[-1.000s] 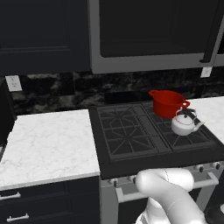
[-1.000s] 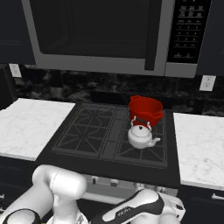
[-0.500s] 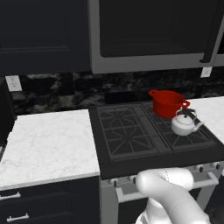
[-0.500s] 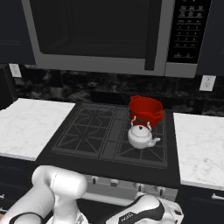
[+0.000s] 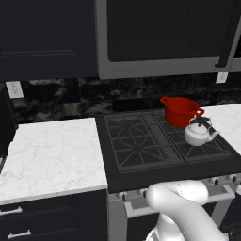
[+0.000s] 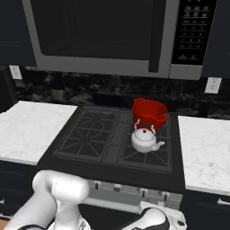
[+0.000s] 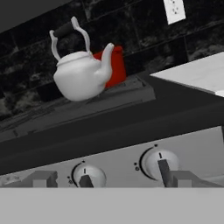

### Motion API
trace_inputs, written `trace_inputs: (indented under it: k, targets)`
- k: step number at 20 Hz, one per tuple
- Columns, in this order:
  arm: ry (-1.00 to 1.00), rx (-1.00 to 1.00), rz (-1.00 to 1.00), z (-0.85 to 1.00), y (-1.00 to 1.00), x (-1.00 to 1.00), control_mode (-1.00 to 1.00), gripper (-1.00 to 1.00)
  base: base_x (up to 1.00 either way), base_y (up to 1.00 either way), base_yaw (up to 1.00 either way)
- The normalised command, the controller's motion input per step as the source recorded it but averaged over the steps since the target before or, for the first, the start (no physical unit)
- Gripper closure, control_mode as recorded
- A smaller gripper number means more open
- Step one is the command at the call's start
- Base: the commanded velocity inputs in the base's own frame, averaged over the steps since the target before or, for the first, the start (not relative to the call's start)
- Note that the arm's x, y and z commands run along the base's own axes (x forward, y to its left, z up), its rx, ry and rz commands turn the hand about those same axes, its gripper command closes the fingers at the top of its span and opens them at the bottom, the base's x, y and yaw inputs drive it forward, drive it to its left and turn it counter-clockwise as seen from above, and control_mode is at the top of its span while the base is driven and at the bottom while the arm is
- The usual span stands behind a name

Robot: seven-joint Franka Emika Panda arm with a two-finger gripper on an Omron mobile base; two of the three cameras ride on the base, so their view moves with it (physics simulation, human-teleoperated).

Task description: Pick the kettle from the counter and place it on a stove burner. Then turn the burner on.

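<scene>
With kettle [image 6: 144, 139] seated on front right burner [image 6: 146, 152], before red pot [image 6: 148, 111]: end effector [image 7: 127, 177] low at stove front, fingers spread, one tip against right knob [image 7: 160, 162], kettle above and beyond.

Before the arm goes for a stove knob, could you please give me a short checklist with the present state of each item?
1. Kettle off the counter and on the stove: ok.
2. Kettle sits on the front right stove burner, upright: ok.
3. Kettle clear of the red pot behind it: cannot tell, they look very close.
4. End effector low in front of the stove's control panel, nothing held: ok.
5. Right fingertip overlaps the right knob in the hand view; contact: cannot tell.
6. Whether that knob runs the kettle's burner: cannot tell.
</scene>
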Motion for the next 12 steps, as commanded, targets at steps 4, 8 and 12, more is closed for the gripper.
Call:
trace_inputs:
  k: [4,8,12]
  targets:
    - [-0.22,0.0,0.0,-0.01,-0.03,0.02,-1.0,-1.0,0.0,0.0,0.0]
    - [-0.12,0.0,0.02,0.0,0.0,0.21,-1.0,-1.0,0.0,0.0,0.0]
    - [-0.04,0.0,0.02,0.0,0.0,0.25,-1.0,-1.0,0.0,0.0,0.0]
